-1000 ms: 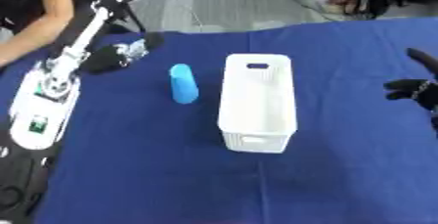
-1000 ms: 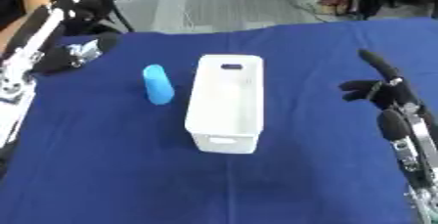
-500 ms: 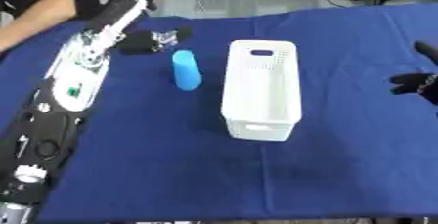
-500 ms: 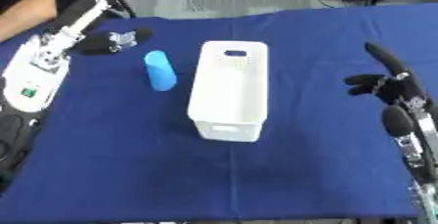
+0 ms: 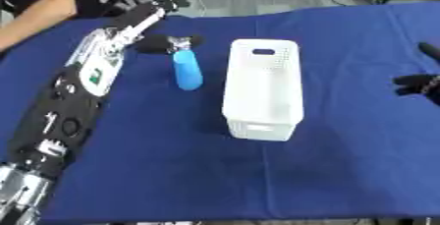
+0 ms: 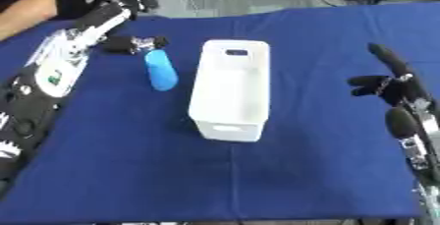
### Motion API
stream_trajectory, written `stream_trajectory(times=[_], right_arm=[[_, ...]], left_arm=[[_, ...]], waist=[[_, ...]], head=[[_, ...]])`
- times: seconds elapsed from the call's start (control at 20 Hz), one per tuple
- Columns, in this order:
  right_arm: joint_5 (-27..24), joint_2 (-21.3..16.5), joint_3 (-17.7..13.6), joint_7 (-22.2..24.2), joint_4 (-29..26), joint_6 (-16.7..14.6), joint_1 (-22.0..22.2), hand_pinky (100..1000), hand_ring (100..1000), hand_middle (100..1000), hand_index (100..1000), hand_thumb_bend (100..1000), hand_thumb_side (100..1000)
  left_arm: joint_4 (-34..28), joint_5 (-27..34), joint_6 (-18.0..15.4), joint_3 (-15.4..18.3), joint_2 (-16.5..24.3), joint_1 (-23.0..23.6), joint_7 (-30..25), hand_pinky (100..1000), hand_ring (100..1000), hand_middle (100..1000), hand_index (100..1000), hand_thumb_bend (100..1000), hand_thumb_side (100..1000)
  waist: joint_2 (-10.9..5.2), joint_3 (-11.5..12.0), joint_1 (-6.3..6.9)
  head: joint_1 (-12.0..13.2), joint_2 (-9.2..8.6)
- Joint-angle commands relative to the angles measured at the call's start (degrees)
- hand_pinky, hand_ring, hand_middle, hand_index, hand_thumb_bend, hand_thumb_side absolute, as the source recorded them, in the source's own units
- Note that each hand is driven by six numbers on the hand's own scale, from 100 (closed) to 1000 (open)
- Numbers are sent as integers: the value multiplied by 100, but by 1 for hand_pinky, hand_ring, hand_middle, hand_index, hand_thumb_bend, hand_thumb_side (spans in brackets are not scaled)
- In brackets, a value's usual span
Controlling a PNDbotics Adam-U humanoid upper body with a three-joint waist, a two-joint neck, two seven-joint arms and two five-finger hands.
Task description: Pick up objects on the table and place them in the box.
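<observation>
Blue object: a rounded blue cylinder (image 5: 186, 70) stands upright on the blue tablecloth (image 5: 172, 170), just left of the box and not touching it; it is the only loose item visible, so it reads as the pick target
Box: the white box (image 5: 262, 91) stands upright mid-table, open top facing up and apparently empty, its long side facing the cylinder; that keeps the carry short, a lift and a small shift to the right
Left hand: the left hand (image 5: 163, 43) sits at the far side of the cylinder, dark fingers reaching toward its top; they look open and extended and seem not to wrap it, and the blur there makes contact hard to judge, so I cannot tell whether it is grasping
Right hand: the right hand (image 6: 382, 84) hovers at the right side over bare cloth, well apart from the box, fingers spread open on nothing; it looks parked to stay out of the way
Stage: judged as the approach to the first pick, nothing yet in the box
Open room: a narrow strip of cloth separates cylinder and box, tight for fingers on that side; the cylinder's left side is more open
Edges: the far table edge lies close behind the left hand; a nudged cylinder could tip over
</observation>
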Motion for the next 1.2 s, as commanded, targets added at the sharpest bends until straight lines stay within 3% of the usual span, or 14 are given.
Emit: stream_trajectory(times=[0.05,0.35,1.2], right_arm=[[-4,-41,7,25,-63,-8,-46,671,733,987,1000,536,968],[-4,-40,6,28,-65,-10,-40,672,734,987,1000,536,969],[-13,-35,12,41,-69,-13,-42,672,734,988,1000,536,970]], left_arm=[[327,-290,-41,61,23,-246,32,829,913,961,981,1000,872],[629,-861,45,83,-54,-376,192,854,919,957,984,1000,878],[630,-2034,230,13,-209,-444,521,883,922,942,987,1000,887]], waist=[[-81,5,-27],[-81,12,-36],[-89,8,-43]], head=[[45,-5],[55,-5],[91,-5]])
